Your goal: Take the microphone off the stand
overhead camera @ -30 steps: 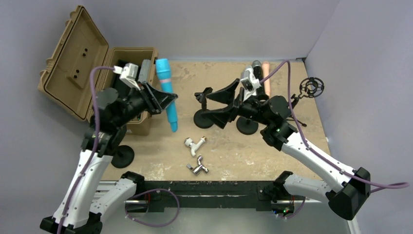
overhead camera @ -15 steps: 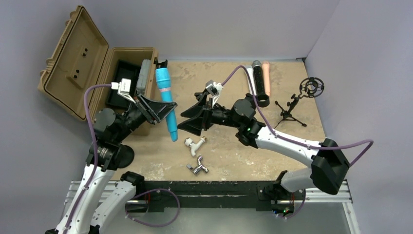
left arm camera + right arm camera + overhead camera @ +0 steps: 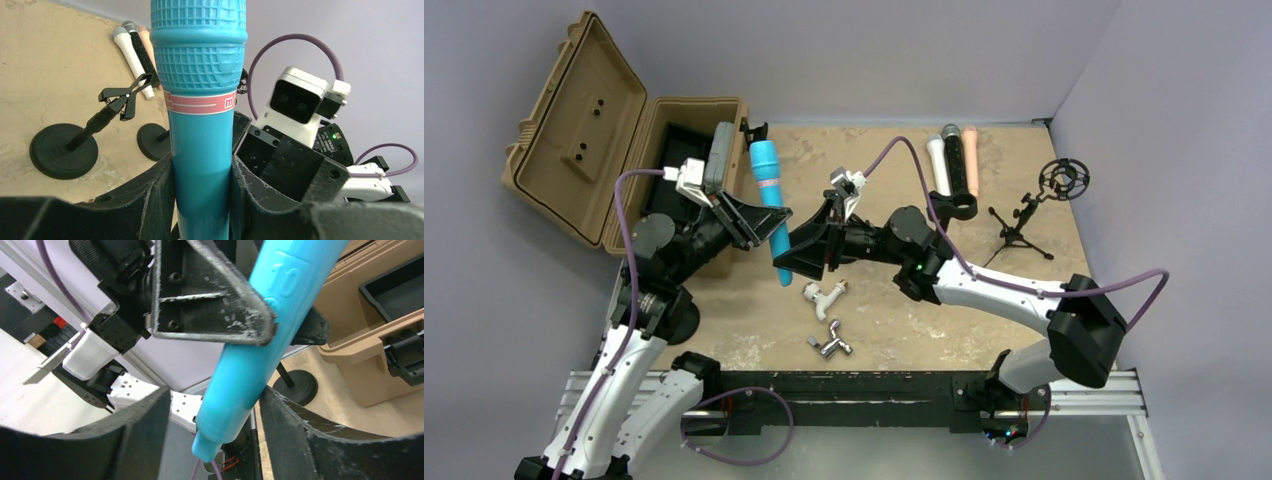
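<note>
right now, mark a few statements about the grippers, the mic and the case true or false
1. The left gripper is shut on the turquoise microphone. True.
2. The other gripper is clamped on the microphone's lower end. False: the right gripper is open, its fingers on either side of that end.
3. The case has its lid closed. False: the tan case stands open.
4. Two tap fittings lie on the table. True.

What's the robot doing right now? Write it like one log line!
left hand: shut on blue microphone | right hand: open, straddling the microphone's lower end | microphone: held off the table
</note>
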Tool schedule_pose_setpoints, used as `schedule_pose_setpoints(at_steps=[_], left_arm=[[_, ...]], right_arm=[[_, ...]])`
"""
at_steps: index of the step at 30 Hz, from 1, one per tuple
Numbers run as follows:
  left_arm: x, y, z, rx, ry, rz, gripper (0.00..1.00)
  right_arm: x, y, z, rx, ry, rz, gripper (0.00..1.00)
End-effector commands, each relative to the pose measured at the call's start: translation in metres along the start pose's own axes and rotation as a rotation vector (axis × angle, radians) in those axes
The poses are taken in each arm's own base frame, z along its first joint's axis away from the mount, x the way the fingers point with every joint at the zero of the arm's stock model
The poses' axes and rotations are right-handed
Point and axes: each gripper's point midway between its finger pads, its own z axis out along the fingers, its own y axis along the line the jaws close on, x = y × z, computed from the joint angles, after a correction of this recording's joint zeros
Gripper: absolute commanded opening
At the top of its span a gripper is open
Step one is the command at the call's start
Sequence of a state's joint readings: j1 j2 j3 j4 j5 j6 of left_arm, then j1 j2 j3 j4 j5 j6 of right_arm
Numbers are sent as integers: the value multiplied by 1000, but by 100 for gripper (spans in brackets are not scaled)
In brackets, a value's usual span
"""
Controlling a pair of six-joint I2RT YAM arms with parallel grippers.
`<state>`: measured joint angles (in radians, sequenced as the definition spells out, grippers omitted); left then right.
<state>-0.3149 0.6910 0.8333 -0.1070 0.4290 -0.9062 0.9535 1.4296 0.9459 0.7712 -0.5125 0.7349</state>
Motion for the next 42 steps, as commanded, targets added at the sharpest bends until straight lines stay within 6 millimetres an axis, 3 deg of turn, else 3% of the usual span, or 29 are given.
schedule_pose_setpoints(at_steps=[1,6,7,8,10,11,13,17,21,23,26,31,34,37,38,42], left_arm=[[-12,-15,0,66,-49,25,0],[-10,-26,-6,103,-33,44,2],[-9,-30,-9,109,-14,64,14],[-7,-32,-11,103,10,88,35],[-5,-33,-18,57,58,124,75],[-5,-31,-21,28,76,144,88],[-8,-32,-29,-11,90,187,99],[-24,-30,-52,-113,24,285,100],[-40,-25,-85,-216,-86,381,100],[-45,-22,-101,-260,-133,421,100],[-48,-21,-122,-299,-185,470,100],[-48,-17,-150,-349,-231,524,100],[-50,-13,-162,-385,-255,547,100],[-52,-12,-172,-418,-265,564,100],[-52,-12,-176,-427,-267,568,100],[-54,-13,-188,-454,-280,585,100]], right_arm=[[-26,16,16,-62,-70,-8,57],[-33,12,22,-45,-82,-28,19],[-35,11,22,-33,-86,-36,12],[-38,9,22,-16,-93,-47,4],[-44,5,22,23,-106,-66,0],[-49,4,20,45,-120,-80,0],[-57,1,15,94,-147,-104,0],[-86,-13,3,232,-205,-174,0],[-131,-47,-23,476,-247,-290,0],[-158,-66,-43,607,-273,-357,0],[-200,-106,-89,871,-332,-450,0],[-246,-177,-157,1234,-339,-562,0],[-258,-239,-189,1382,-264,-543,0],[-257,-294,-209,1492,-151,-518,0],[-265,-307,-210,1508,-130,-514,0],[-240,-376,-236,1619,72,-434,0]])
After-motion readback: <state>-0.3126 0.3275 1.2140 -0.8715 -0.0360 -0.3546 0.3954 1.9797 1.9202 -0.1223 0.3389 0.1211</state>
